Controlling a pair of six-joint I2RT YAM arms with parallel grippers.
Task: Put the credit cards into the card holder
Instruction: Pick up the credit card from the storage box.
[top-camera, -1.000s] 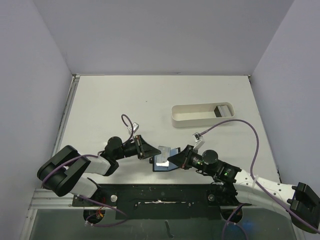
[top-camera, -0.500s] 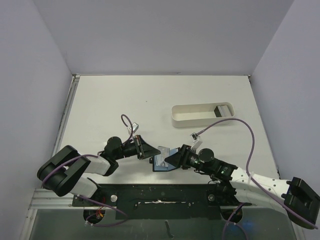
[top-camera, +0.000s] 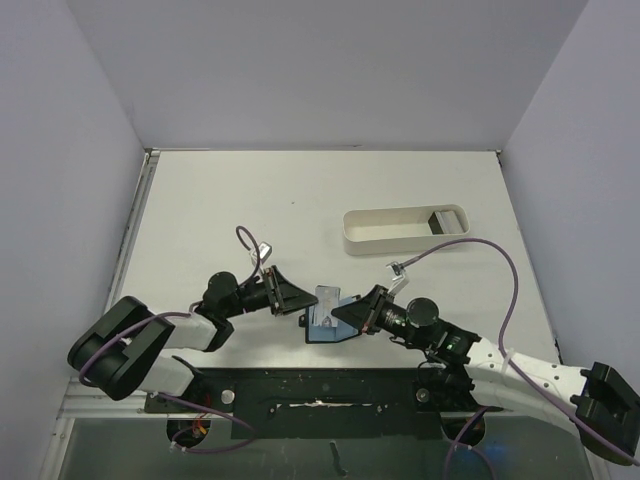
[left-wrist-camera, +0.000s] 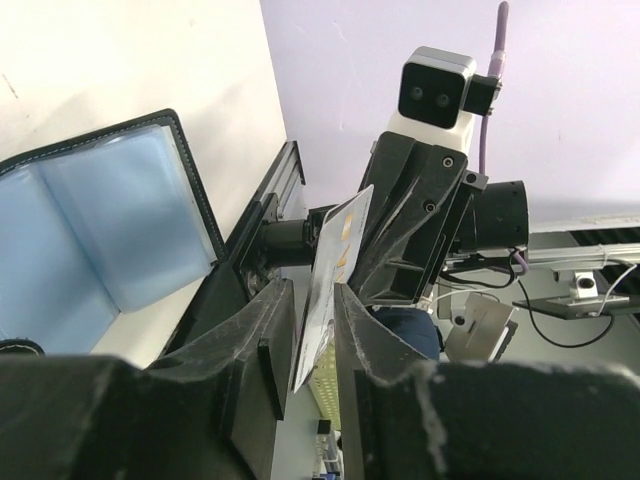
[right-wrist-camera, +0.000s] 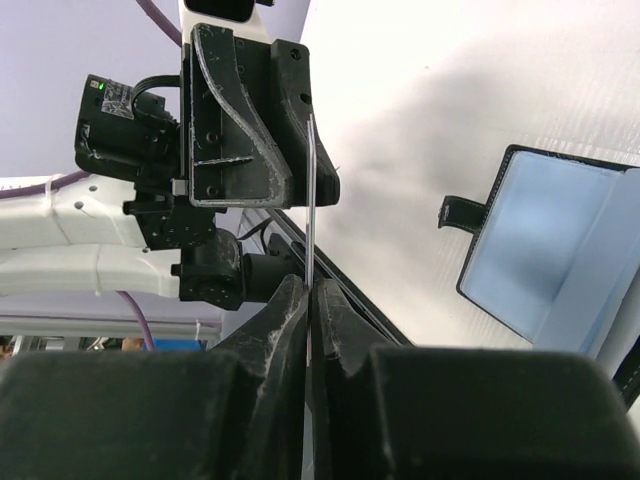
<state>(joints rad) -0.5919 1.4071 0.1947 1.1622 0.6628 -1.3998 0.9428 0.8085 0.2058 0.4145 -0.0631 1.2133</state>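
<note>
One credit card (top-camera: 327, 301) is held flat between my two grippers, just above the open card holder (top-camera: 318, 334). My right gripper (top-camera: 340, 317) is shut on the card's near edge; in the right wrist view the card (right-wrist-camera: 311, 190) rises thin from the pinched jaws (right-wrist-camera: 308, 287). My left gripper (top-camera: 301, 300) faces it from the left. Its jaws stand slightly apart around the card (left-wrist-camera: 338, 255), with a gap on one side (left-wrist-camera: 312, 292). The black holder lies flat on the table, its bluish pockets up (left-wrist-camera: 110, 235) (right-wrist-camera: 548, 245).
A long white oval tray (top-camera: 385, 236) sits at the back right with a small dark thing (top-camera: 440, 221) at its right end. The black rail (top-camera: 310, 385) runs along the table's near edge, under both arms.
The right gripper slid in to the left, then drew back, and is now shut on the card. The left gripper's jaws have loosened from the card, and that arm shifted slightly left.
</note>
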